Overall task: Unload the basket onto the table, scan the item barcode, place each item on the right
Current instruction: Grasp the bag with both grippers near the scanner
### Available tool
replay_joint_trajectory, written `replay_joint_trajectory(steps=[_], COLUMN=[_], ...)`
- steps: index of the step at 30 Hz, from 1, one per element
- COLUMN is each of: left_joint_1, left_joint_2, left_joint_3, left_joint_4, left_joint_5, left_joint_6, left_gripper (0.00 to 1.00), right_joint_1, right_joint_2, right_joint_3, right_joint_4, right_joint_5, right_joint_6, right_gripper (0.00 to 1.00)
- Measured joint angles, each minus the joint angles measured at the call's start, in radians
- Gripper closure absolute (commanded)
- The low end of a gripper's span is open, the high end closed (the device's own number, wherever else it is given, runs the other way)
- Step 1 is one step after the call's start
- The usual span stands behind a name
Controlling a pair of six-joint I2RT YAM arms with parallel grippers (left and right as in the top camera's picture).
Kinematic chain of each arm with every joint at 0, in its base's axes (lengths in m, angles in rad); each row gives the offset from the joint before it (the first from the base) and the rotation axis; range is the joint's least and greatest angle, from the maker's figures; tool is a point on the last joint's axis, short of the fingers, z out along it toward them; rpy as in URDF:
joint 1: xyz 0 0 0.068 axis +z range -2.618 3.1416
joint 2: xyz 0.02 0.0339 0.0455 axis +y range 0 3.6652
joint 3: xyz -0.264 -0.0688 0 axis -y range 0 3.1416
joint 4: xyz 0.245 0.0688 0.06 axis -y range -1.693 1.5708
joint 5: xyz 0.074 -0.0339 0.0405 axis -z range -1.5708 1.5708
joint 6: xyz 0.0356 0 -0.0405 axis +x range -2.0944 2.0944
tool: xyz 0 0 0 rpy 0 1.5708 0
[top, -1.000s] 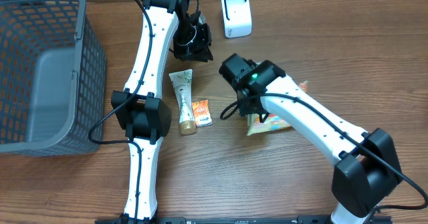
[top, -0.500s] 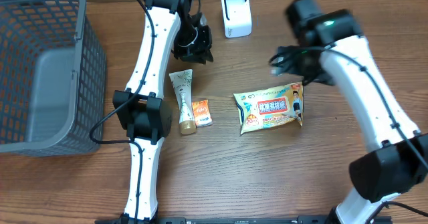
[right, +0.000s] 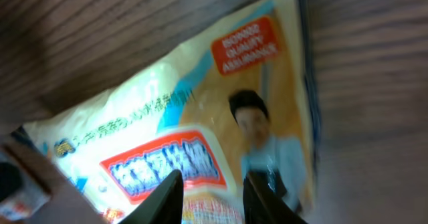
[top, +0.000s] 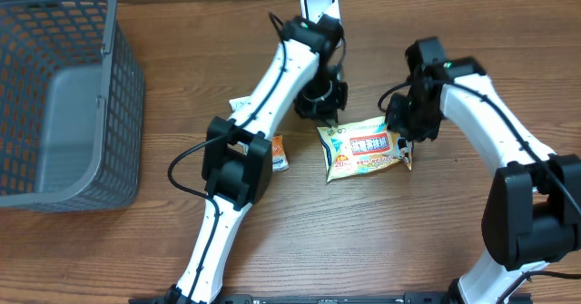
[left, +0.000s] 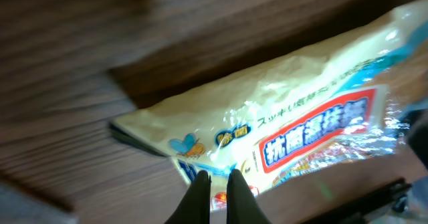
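One glossy yellow printed packet [top: 366,149]

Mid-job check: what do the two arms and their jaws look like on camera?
The left arm and the right arm both have white tube-like links joined by bulky black joint housings, with thin black cables looping loose alongside. Each ends in a pair of slim, dark, tapered jaws.

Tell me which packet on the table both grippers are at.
The large yellow packet with the red label: the left gripper is at one end, the right gripper at the other. The small orange sachet lies apart from both.
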Motion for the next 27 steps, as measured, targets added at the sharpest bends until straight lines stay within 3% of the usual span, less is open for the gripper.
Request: replay_joint_trajectory(steps=[6,14,17,23,27], left_joint_1=[-0.027,0.027,0.091,0.166,0.135], left_joint_2=[0.000,0.000,0.000,0.002,0.000], left_joint_3=[-0.149,-0.189,-0.145,0.053,0.091], left_joint_4=[0.098,0.016,-0.044,-0.096,-0.098], left_joint_5=[-0.040,-0.312,-0.333,-0.152,-0.004], left_joint_6=[-0.033,-0.159,-0.177,-0.117,-0.076], left_gripper=[0.96,0.96,0.96,0.96,0.96], right_joint_1=[-0.008,-0.014,-0.014,-0.006,-0.002], right_joint_2=[0.000,0.000,0.001,0.003,0.003], right_joint_3=[-0.155,-0.161,-0.111,0.029,0.034], right_joint_4=[0.116,0.062,-0.011,-0.101,-0.105], right_joint_5=[0.021,0.113,0.124,0.133,0.136], right_joint_6=[0.035,0.069,0.074,0.052,0.039], right_gripper=[0.78,0.77,0.69,0.62,0.47])
